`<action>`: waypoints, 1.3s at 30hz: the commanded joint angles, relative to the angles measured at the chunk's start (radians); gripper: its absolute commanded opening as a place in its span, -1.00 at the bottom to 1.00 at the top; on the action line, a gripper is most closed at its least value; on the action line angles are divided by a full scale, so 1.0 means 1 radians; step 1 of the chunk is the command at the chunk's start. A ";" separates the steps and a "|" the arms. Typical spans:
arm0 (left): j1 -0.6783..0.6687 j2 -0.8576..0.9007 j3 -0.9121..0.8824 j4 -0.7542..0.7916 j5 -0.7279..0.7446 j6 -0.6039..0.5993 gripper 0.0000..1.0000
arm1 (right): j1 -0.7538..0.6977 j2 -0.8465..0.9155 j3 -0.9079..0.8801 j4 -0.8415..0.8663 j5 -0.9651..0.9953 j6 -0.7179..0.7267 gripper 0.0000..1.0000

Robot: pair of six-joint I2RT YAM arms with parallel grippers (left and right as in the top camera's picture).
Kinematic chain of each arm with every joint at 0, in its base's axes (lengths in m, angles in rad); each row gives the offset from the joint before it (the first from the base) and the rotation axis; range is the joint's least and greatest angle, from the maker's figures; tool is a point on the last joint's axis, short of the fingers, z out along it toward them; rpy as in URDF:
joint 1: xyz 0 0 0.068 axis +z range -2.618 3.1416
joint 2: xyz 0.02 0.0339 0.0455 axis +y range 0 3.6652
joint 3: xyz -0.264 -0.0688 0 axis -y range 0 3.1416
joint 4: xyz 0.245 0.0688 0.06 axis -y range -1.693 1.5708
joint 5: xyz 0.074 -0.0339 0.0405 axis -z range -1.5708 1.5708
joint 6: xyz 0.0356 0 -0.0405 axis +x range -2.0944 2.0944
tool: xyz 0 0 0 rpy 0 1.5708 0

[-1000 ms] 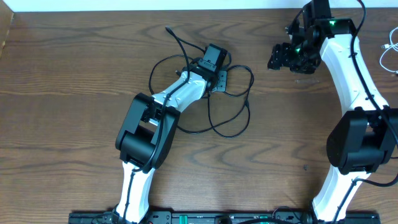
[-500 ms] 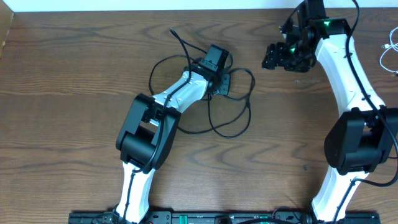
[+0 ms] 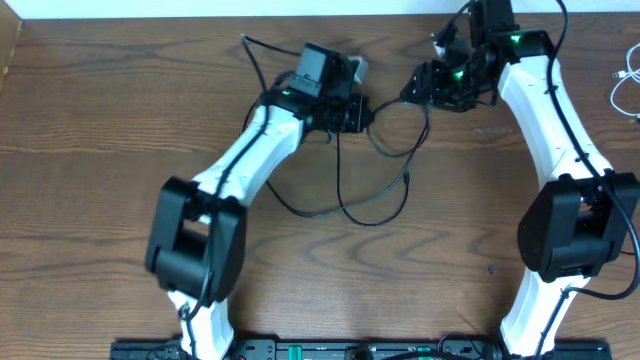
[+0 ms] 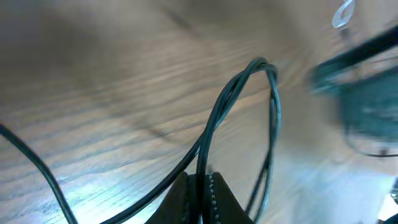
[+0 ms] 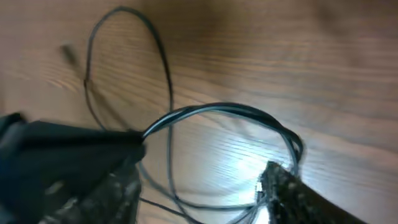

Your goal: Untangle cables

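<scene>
The left arm has swung up toward the far edge of the table (image 3: 90, 150) and taken the cables (image 5: 224, 107) with it, and the left gripper (image 4: 202, 202) has gone from part open to shut. The right gripper (image 5: 200, 175) has come in closer to the left one, and its jaws have narrowed.

From where I stand, the left jaws are pressed together on the black cables. The left wrist view shows a doubled strand caught right at the fingertips. It rises out of them and bends over in a tight loop just ahead of the jaws. Another black strand runs off to the side of the jaws, across the wood.

The right jaws stand apart, with nothing clamped. In the right wrist view an arc of doubled black cable spans the gap ahead of them. It runs from the dark bulk of the left gripper on one side to the tip of the right finger (image 5: 292, 193) on the other. Whether the arc touches that finger, the blur hides. A single thinner loop stands further out beyond the jaws.

From overhead the two grippers are near each other with a short stretch of cable between them. The rest of the black loops trail from the left jaws toward the near side of the table. One tail runs out the other way, past the left wrist.

A white cable (image 3: 622, 88) lies well apart from both jaws, beyond the right arm.
</scene>
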 commanded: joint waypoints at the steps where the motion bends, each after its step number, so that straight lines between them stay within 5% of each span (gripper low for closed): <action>1: 0.005 -0.031 -0.004 0.006 0.058 -0.009 -0.85 | 0.022 0.007 -0.008 0.003 -0.057 0.039 0.08; 17: 0.033 -0.036 -0.004 0.139 0.352 -0.158 -0.85 | 0.049 0.024 -0.008 0.056 -0.028 0.115 -0.12; 26: 0.064 -0.036 -0.004 0.189 0.467 -0.193 -0.85 | 0.048 0.024 -0.008 0.055 -0.011 0.108 -0.71; 30: 0.068 -0.035 -0.004 0.173 0.394 -0.145 -0.85 | 0.047 0.024 -0.008 0.025 0.019 0.066 -0.57; 33: 0.063 -0.035 -0.004 0.081 0.204 -0.112 -0.84 | 0.047 0.024 -0.008 0.004 0.076 0.053 -0.35; 39: 0.038 -0.021 -0.004 -0.076 -0.086 -0.113 -0.44 | 0.047 0.025 -0.008 0.002 0.111 0.052 -0.24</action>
